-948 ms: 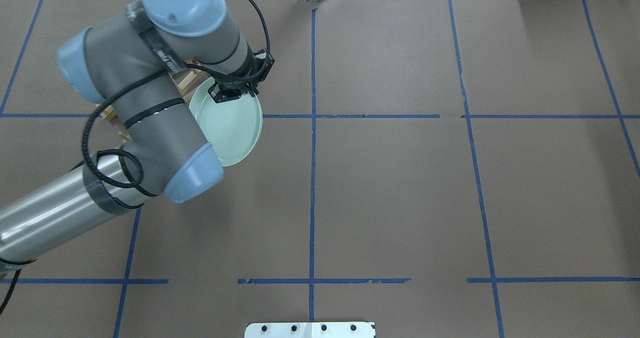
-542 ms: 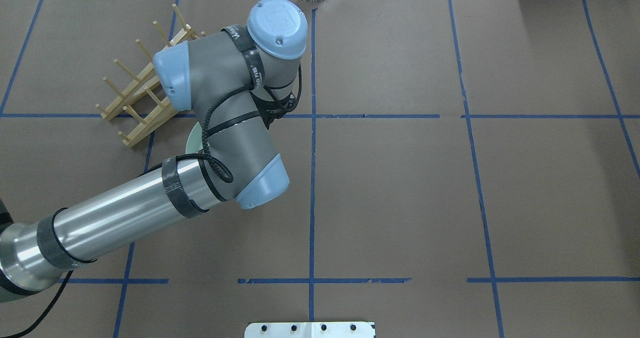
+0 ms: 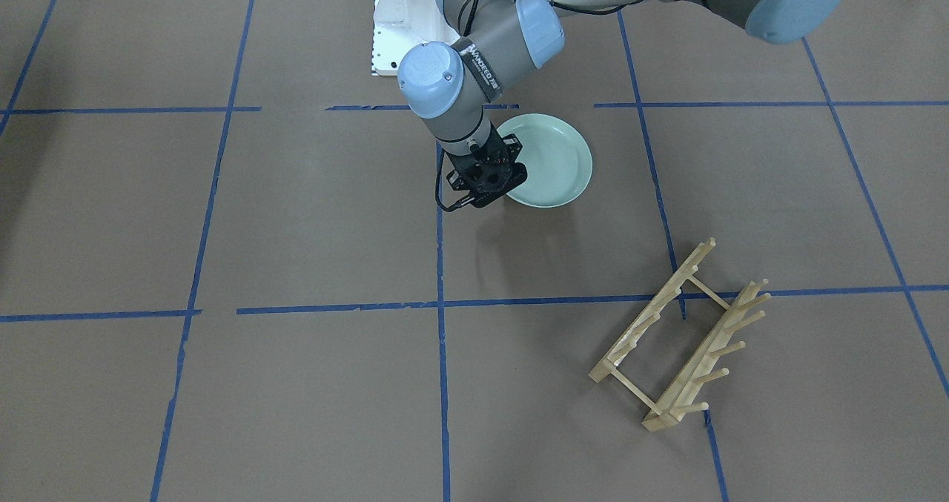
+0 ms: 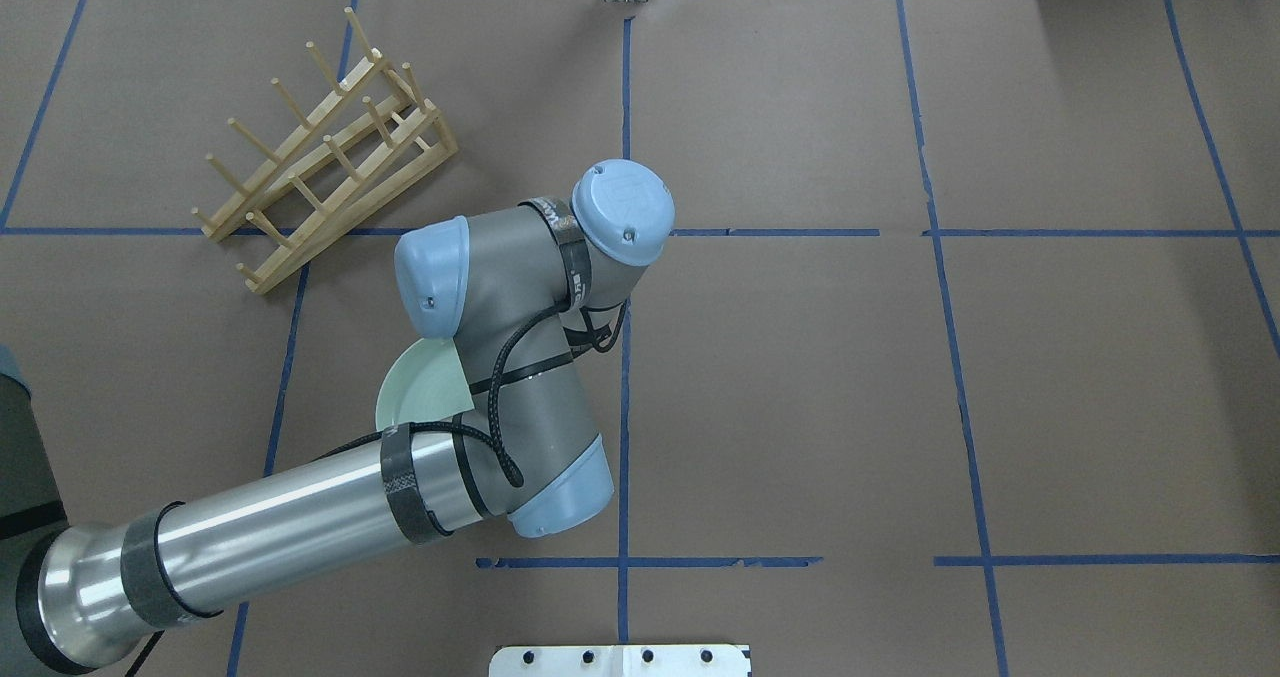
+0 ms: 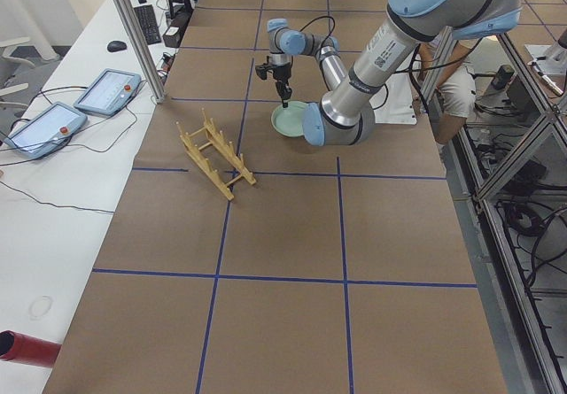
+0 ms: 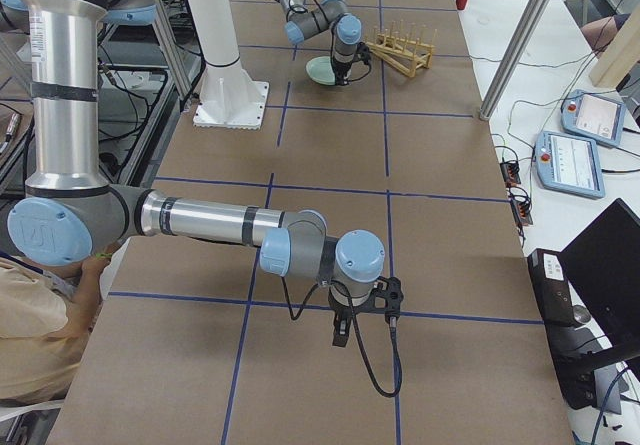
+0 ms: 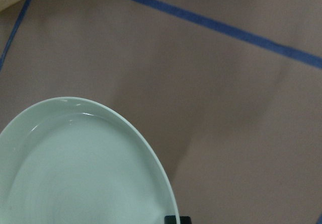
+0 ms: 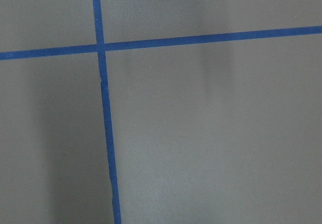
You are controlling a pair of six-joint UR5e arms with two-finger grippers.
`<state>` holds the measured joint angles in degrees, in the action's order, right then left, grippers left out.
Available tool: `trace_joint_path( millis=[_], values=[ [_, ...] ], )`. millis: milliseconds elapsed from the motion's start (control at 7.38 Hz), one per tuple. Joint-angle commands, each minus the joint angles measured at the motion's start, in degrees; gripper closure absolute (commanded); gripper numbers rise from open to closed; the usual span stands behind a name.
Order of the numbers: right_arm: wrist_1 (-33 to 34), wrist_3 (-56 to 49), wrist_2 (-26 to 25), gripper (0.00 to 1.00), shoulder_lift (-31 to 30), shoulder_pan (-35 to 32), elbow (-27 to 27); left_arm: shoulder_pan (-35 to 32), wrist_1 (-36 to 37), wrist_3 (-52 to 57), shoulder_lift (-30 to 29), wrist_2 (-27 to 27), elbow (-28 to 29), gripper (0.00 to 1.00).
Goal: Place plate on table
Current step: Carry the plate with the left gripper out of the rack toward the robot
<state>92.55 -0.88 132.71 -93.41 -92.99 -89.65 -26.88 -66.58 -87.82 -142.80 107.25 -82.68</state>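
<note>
The pale mint-green plate (image 3: 552, 157) lies level, low over or on the brown table (image 3: 296, 213); I cannot tell whether it touches. My left gripper (image 3: 508, 187) is shut on the plate's rim at the right-hand edge. In the overhead view the arm hides the gripper and most of the plate (image 4: 425, 392). The left wrist view shows the plate (image 7: 75, 173) with a fingertip (image 7: 171, 219) at its rim. My right gripper (image 6: 340, 330) shows only in the exterior right view, low over the table far from the plate; I cannot tell whether it is open or shut.
The light wooden peg rack (image 4: 325, 162) stands empty on the table's far left, also seen in the front-facing view (image 3: 678, 339). The white robot base plate (image 4: 620, 660) is at the near edge. An operator sits at the table's near side (image 6: 40, 345).
My left arm has carried the plate away from the rack, toward the robot and slightly right. The rack, hidden by the arm before, is now in full view.
</note>
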Motion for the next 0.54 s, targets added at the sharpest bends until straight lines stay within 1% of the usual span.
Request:
trace_joint_path(
  millis=[0, 135, 271, 406],
  values=[
    [0.0, 0.0, 0.0, 0.0, 0.0, 0.0, 0.0, 1.5, -3.0, -0.2, 1.4, 0.0, 0.0, 1.0],
    [0.0, 0.0, 0.0, 0.0, 0.0, 0.0, 0.0, 1.5, -3.0, -0.1, 1.6, -0.1, -0.1, 1.0],
    [0.0, 0.0, 0.0, 0.0, 0.1, 0.0, 0.0, 1.5, -3.1, 0.0, 1.6, -0.2, 0.1, 0.34],
    [0.0, 0.0, 0.0, 0.0, 0.0, 0.0, 0.0, 1.5, -3.0, 0.1, 1.9, -0.4, -0.4, 0.0]
  ],
)
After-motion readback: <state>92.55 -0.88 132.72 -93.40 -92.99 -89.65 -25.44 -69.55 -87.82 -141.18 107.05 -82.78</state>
